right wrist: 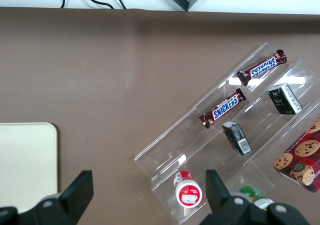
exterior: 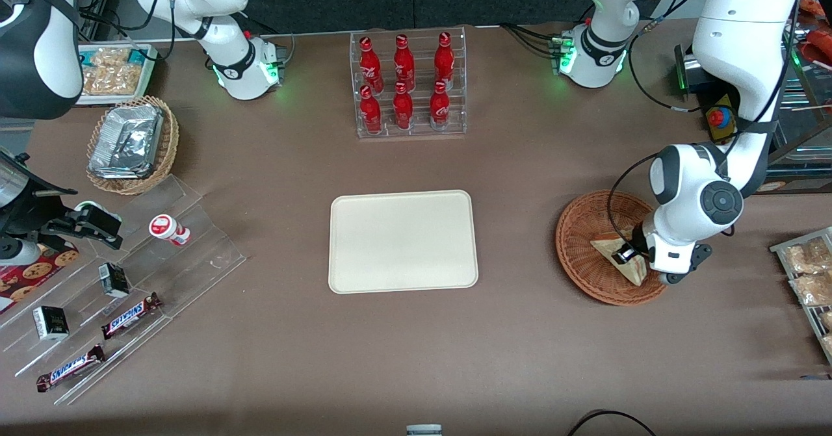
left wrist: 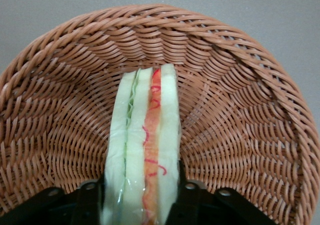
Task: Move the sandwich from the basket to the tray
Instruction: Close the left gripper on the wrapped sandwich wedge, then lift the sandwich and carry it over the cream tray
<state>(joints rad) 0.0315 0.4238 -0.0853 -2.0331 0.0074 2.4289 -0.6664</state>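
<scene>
The sandwich point(exterior: 610, 247), a pale triangular wedge in clear wrap, stands on edge in the reddish-brown wicker basket point(exterior: 577, 228) at the working arm's end of the table. My gripper point(exterior: 634, 258) is down inside the basket with a finger against each bread face. In the left wrist view the sandwich point(left wrist: 145, 135) shows green and red-orange filling between white slices, and the gripper point(left wrist: 140, 186) is shut on it above the woven basket point(left wrist: 240, 110) floor. The cream tray point(exterior: 403, 241) lies flat at the table's middle, apart from the basket; its corner point(right wrist: 25, 160) shows in the right wrist view.
A clear rack of red bottles point(exterior: 408, 85) stands farther from the camera than the tray. Toward the parked arm's end are a tan wicker basket with foil packs point(exterior: 133, 143) and an acrylic stepped rack point(exterior: 130, 280) with candy bars. Bagged snacks point(exterior: 809, 267) lie beside the basket.
</scene>
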